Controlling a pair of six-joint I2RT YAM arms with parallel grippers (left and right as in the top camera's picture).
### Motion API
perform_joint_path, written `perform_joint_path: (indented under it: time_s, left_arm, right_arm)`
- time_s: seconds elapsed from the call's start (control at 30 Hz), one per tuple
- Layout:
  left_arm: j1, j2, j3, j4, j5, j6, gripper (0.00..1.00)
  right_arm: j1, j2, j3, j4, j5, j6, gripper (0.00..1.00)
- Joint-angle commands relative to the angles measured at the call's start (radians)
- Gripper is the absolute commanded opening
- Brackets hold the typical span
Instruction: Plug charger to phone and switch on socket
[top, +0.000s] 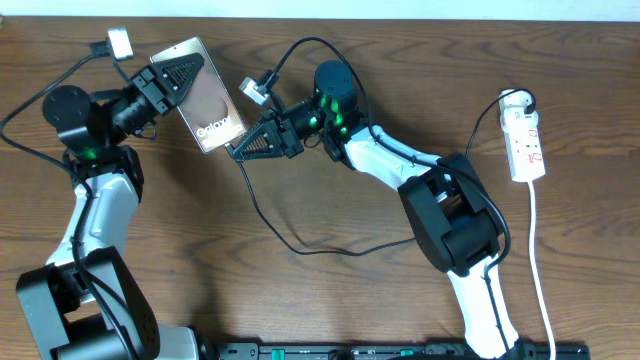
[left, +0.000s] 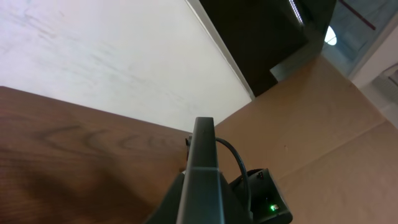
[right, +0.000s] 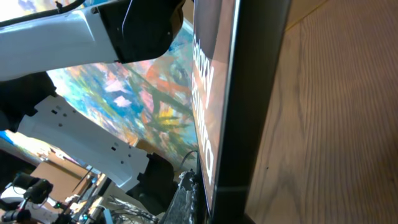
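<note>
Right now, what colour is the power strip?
The power strip is white with red marks, best seen overhead.

Clad in smooth white plastic shells (top: 95, 215) between bulky black joint housings (top: 65, 110), both arms alike. Showed a small green lamp (top: 88, 153) on the left arm and a brighter green cluster (top: 325, 118) on the right arm's black cylindrical motor (top: 333, 85). Ended in the left gripper (top: 190, 68) and right gripper (top: 240, 148), each with black, ribbed, triangular fingers. Carried a small pale camera block (top: 118, 42) near each wrist, fed by thin black looping cables (top: 298, 43).
</note>
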Motion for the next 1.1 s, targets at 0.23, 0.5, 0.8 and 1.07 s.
perform_joint_path:
  time_s: [0.23,0.5,0.8,1.07]
  left_arm:
    - [-0.004,-0.008,0.024,0.005,0.039,-0.020,0.07]
    - [-0.004,-0.008,0.024,0.005,0.039,-0.020,0.07]
    - [-0.003,-0.008,0.024,0.005,0.013,-0.014,0.08]
    - [0.009,-0.008,0.024,0.005,0.013,0.016,0.07]
  right_arm:
    - [0.007,-0.006,0.014,0.010,0.183,0.060,0.01]
    - [0.007,-0.006,0.014,0.010,0.228,0.081,0.01]
    - [0.006,-0.006,0.014,0.010,0.192,0.079,0.02]
    - [0.006,-0.006,0.014,0.010,0.163,0.065,0.40]
